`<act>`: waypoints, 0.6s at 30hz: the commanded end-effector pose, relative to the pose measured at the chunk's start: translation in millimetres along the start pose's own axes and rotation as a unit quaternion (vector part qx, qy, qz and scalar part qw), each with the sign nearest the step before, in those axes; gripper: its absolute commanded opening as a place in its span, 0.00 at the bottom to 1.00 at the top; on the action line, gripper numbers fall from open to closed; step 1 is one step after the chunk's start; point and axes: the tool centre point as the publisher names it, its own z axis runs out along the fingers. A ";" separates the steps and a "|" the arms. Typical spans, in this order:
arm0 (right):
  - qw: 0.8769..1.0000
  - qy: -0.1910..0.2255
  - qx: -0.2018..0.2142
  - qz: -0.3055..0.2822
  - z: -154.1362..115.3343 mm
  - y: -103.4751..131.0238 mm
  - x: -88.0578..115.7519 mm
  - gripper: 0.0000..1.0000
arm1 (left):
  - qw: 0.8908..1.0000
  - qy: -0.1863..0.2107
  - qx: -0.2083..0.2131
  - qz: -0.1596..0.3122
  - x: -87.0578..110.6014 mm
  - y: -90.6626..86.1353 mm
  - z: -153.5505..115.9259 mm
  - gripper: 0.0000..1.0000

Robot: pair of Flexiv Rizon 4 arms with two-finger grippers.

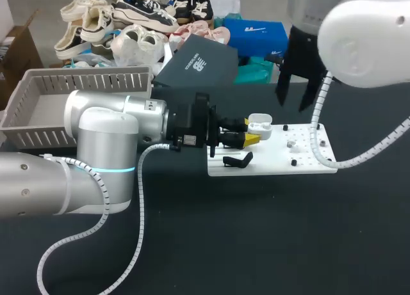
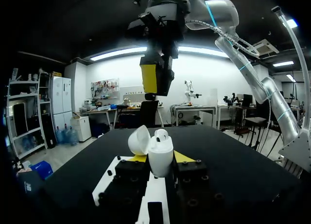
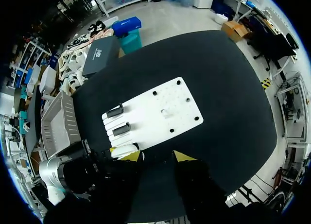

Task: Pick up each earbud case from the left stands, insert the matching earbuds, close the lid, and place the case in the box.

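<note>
A white earbud case [image 1: 259,124] with its lid hinged open is held just above the near-left corner of the white board [image 1: 275,162], and my left gripper [image 1: 252,139] is shut on it from both sides. In the left wrist view the case [image 2: 160,158] stands upright between the yellow tips, lid [image 2: 140,140] tipped back, with a white earbud [image 2: 162,133] showing at its mouth. My right gripper [image 1: 295,95] hangs high over the board, open and empty. From above it looks down on the case [image 3: 125,150] and two black stands [image 3: 118,119].
A grey slatted basket [image 1: 38,84] sits at the back left of the black table. A dark grey box [image 1: 198,64] lies behind the board, with shoes and blue boxes beyond. A small white piece [image 1: 291,143] rests on the board among black pegs.
</note>
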 end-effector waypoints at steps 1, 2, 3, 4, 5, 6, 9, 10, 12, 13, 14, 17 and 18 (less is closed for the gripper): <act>0.994 -0.008 -0.109 -0.010 3.8 -31.8 1.2 0.36 | 1.000 0.000 0.003 0.000 0.8 2.5 0.4 0.00; 0.994 -0.008 -0.112 -0.015 5.2 -33.7 -0.1 0.36 | 1.000 0.000 0.003 0.000 0.8 2.5 0.4 0.00; 0.993 -0.008 -0.114 -0.018 6.0 -34.9 -0.7 0.36 | 1.000 0.000 0.003 0.000 0.8 2.5 0.4 0.00; 0.993 -0.013 -0.115 -0.029 7.8 -36.8 -1.4 0.36 | 1.000 0.000 0.003 0.000 0.8 2.5 0.4 0.00; 0.993 -0.015 -0.115 -0.038 9.5 -38.3 -1.2 0.36 | 1.000 0.000 0.003 0.000 0.8 2.5 0.4 0.00; 0.992 -0.016 -0.118 -0.043 11.2 -39.3 -1.4 0.35 | 1.000 0.000 0.003 0.000 0.8 2.5 0.4 0.00; 0.991 -0.023 -0.112 -0.065 20.2 -40.8 -2.2 0.31 | 1.000 0.000 0.003 0.000 0.8 2.5 0.4 0.00; 0.992 -0.023 -0.105 -0.072 25.0 -41.1 -2.7 0.32 | 1.000 0.000 0.003 0.000 0.8 2.5 0.4 0.00; 0.992 -0.027 -0.089 -0.082 35.5 -42.2 -4.3 0.35 | 1.000 0.000 0.003 0.000 0.8 2.5 0.4 0.00; 0.993 -0.029 -0.083 -0.083 40.5 -42.7 -5.8 0.38 | 1.000 0.000 0.003 0.000 0.8 2.5 0.4 0.00; 0.993 -0.027 -0.083 -0.081 45.2 -43.3 -7.9 0.41 | 1.000 0.000 0.003 0.000 0.8 2.5 0.4 0.00; 0.994 -0.027 -0.076 -0.080 59.1 -45.4 -11.5 0.44 | 1.000 0.000 0.003 0.000 0.8 2.5 0.4 0.00; 0.994 -0.022 -0.075 -0.081 62.8 -45.9 -12.0 0.45 | 1.000 0.000 0.003 0.000 0.8 2.5 0.4 0.00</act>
